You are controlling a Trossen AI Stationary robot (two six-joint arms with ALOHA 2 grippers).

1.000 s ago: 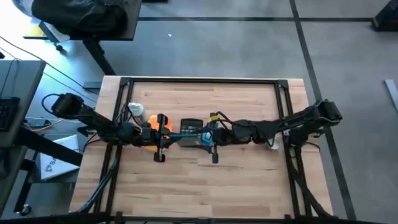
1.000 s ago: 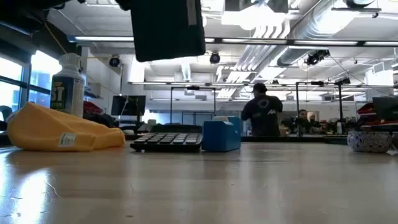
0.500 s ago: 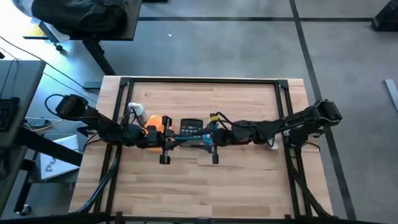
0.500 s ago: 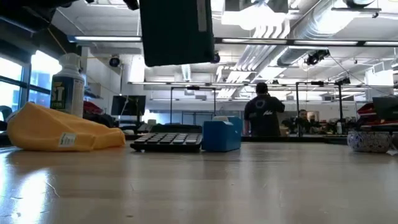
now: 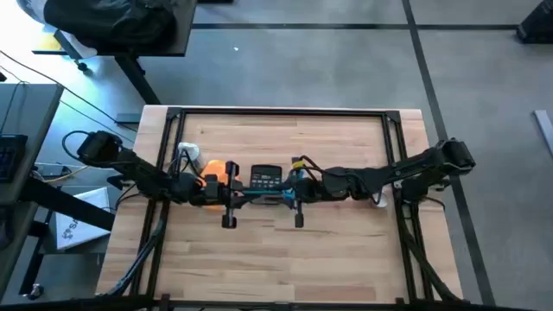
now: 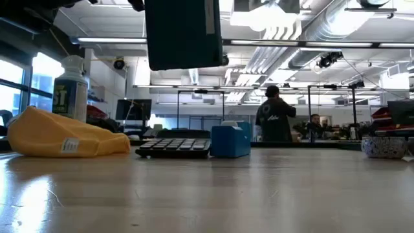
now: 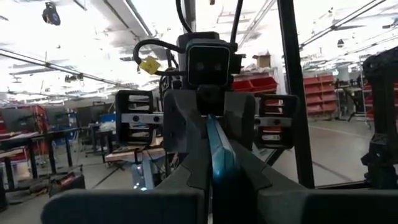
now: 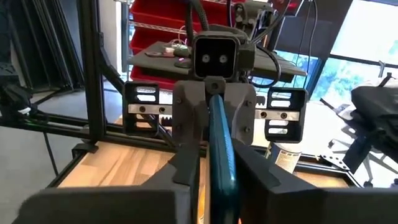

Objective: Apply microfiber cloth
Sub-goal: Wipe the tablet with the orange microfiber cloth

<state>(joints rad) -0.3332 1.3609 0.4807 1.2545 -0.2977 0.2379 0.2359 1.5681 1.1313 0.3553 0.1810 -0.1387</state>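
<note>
Left pincer (image 5: 232, 197) and right pincer (image 5: 294, 193) facing each other above the counter (image 5: 285, 250), both clenched, orange microfiber cloth (image 5: 216, 173) just beneath the left pincer, beside the black calculator (image 5: 266, 178)

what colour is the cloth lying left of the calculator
Orange-yellow; the microfiber cloth shows best in the low view.

Cameras, 4: high, overhead, straight down on table (image 5: 346, 250); low, tabletop level, facing room; 2 wrist views, facing each other closely.
</note>
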